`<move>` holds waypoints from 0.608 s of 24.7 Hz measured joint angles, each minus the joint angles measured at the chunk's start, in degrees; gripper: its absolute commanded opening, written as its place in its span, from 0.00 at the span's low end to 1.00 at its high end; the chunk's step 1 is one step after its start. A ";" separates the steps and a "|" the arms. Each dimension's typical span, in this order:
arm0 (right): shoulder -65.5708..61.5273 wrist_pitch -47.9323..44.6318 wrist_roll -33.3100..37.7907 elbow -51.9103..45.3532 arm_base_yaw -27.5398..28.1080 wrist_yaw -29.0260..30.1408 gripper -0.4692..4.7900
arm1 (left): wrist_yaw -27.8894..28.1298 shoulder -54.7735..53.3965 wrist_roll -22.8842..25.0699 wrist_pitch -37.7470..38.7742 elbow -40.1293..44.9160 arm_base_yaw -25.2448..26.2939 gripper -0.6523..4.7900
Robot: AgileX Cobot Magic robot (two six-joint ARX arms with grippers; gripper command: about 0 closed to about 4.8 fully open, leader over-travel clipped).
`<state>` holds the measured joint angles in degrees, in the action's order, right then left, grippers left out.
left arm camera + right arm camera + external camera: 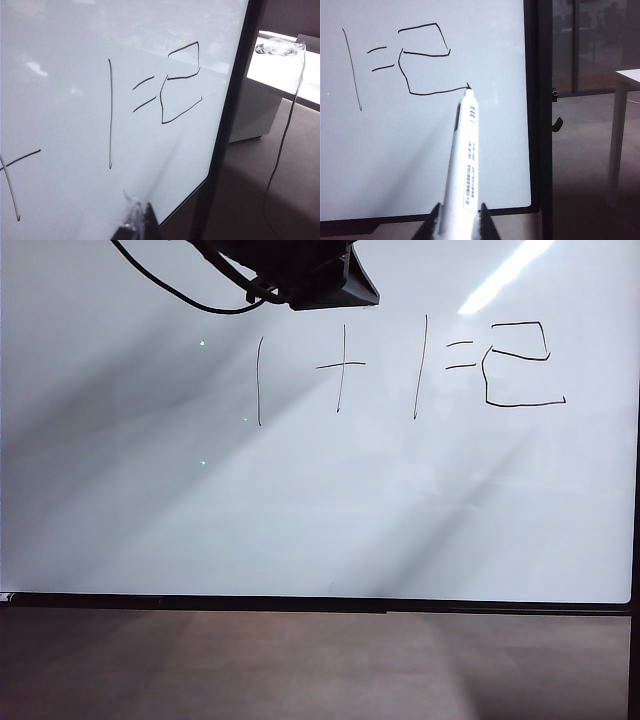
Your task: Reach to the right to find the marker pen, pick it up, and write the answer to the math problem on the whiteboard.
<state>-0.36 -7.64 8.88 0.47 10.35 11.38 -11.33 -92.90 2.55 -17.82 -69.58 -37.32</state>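
The whiteboard [300, 500] fills most of the exterior view, with the math problem [340, 370] written across its upper part as one plus one equals. To the right of it stands the answer [525, 403], a boxy 2. In the right wrist view my right gripper [459, 205] is shut on the marker pen [465, 165], a white barrel with a label. Its black tip sits at the end of the bottom stroke of the answer [427, 54]; contact with the board cannot be told. My left gripper [141, 214] hovers by the upper middle of the board, fingers together, holding nothing.
The bulky black shape with a cable [300, 275] at the top of the exterior view is my left gripper. A brown surface [300, 660] lies below the board. Past the board's right frame [230, 100] stands a white table [285, 65] with a thin cable [285, 135] hanging off it.
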 measured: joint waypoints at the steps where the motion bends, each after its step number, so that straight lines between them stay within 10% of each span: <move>1: 0.00 0.00 0.00 0.00 0.00 0.00 0.09 | 0.00 0.00 0.00 0.00 0.00 0.00 0.11; 15: 0.02 -0.02 -0.02 0.00 -0.02 0.22 0.09 | 0.00 9.88 0.00 12.83 0.11 0.00 0.11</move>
<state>-0.34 -7.66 8.86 0.47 10.33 11.60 -11.33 -83.02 2.55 -4.99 -69.47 -37.32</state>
